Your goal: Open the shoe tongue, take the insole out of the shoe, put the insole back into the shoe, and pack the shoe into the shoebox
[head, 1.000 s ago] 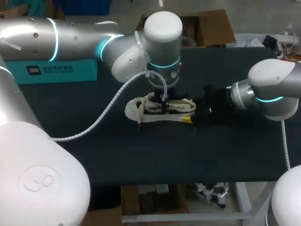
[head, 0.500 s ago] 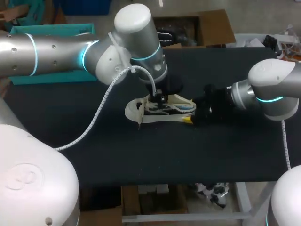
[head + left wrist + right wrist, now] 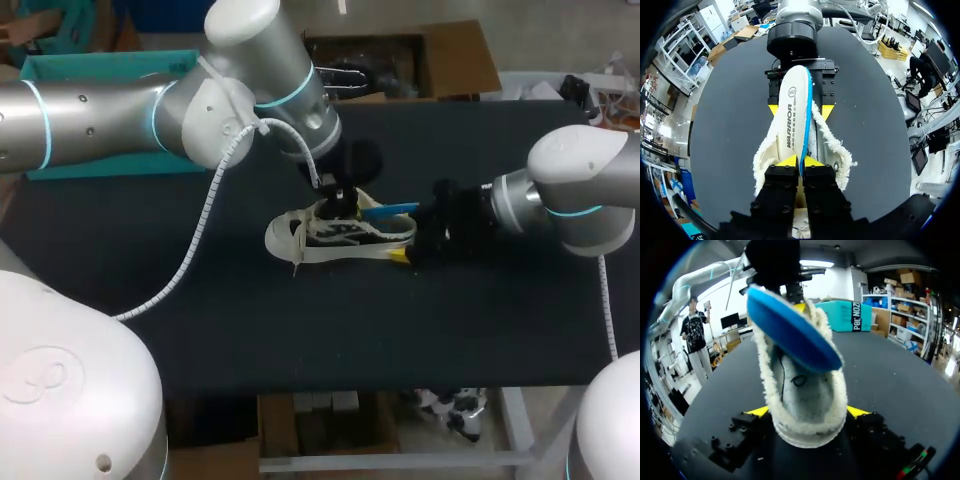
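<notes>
Insole (image 3: 385, 211), where just now?

Partly out of the shoe (image 3: 300, 238), lifted above the heel opening, pinched near its front end by the left claw (image 3: 340, 205), closed tight on it from both sides

And the shoe itself?

Resting on its sole in the middle of the dark surface (image 3: 200, 330), toe toward the left arm's side, heel clamped from both sides by the right claw (image 3: 405, 252), shut around it

Which way from the left claw?

Straight ahead of it, long axis running away from that claw toward the right one, in line with the shoe's own length; free end hanging just over the heel. Nearer to the left arm for any lift, being in its grip

Looks?

White on the top face with dark print, bright blue along the rim and underneath, thin, turned partly on edge. Shoe pale and fleecy round the collar

Next, probably?

Likely the left claw letting go and shifting toward the heel to grip the insole again there, right claw bracing the shoe; some risk of snagging on the fleece
</notes>
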Robot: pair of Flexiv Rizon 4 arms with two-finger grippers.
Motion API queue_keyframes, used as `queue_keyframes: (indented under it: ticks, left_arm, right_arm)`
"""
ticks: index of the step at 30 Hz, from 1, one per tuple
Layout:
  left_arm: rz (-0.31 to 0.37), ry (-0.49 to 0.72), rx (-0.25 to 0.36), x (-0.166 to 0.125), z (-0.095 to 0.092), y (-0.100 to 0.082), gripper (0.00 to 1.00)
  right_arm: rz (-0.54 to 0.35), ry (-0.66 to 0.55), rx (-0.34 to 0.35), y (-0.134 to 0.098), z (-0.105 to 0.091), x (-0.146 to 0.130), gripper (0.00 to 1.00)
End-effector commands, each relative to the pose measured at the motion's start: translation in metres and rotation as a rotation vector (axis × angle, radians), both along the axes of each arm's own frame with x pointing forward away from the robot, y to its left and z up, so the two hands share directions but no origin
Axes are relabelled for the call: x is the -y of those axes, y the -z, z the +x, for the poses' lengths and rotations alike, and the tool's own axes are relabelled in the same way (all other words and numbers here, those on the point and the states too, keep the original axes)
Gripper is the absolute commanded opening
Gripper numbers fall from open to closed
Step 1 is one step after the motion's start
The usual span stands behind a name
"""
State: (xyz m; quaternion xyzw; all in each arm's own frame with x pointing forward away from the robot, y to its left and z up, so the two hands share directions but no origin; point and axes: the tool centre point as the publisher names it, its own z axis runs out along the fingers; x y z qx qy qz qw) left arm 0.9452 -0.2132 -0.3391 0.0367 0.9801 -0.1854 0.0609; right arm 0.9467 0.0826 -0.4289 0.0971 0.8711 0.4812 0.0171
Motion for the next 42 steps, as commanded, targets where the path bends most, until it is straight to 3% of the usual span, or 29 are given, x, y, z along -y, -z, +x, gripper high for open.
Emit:
queue_keyframes:
  ticks: [1,3,5,21,22,29,42]
  left_arm:
    - [0.011,-0.002,-0.007,0.004,0.001,0.001,0.15]
    - [0.01,-0.003,-0.005,0.005,0.0,-0.002,0.34]
    - [0.008,-0.002,0.004,0.007,-0.001,-0.005,0.37]
    - [0.016,-0.006,0.038,0.024,-0.009,-0.011,0.4]
    - [0.022,-0.002,0.077,0.033,-0.017,-0.013,0.45]
    - [0.019,0.042,0.074,0.041,-0.02,-0.012,0.48]
    - [0.049,0.088,0.065,0.061,-0.009,0.01,0.47]
  right_arm:
    - [0.002,-0.001,0.0,0.007,0.001,-0.001,0.0]
    - [0.002,-0.001,0.0,0.007,0.001,-0.001,0.0]
    - [0.002,-0.001,0.0,0.007,0.001,-0.001,0.0]
    - [0.002,-0.001,0.0,0.007,0.001,-0.001,0.0]
    - [0.002,-0.001,0.0,0.007,0.001,-0.001,0.0]
    - [0.002,-0.001,0.0,0.007,0.001,-0.001,0.0]
    - [0.002,-0.001,0.0,0.007,0.001,-0.001,0.0]
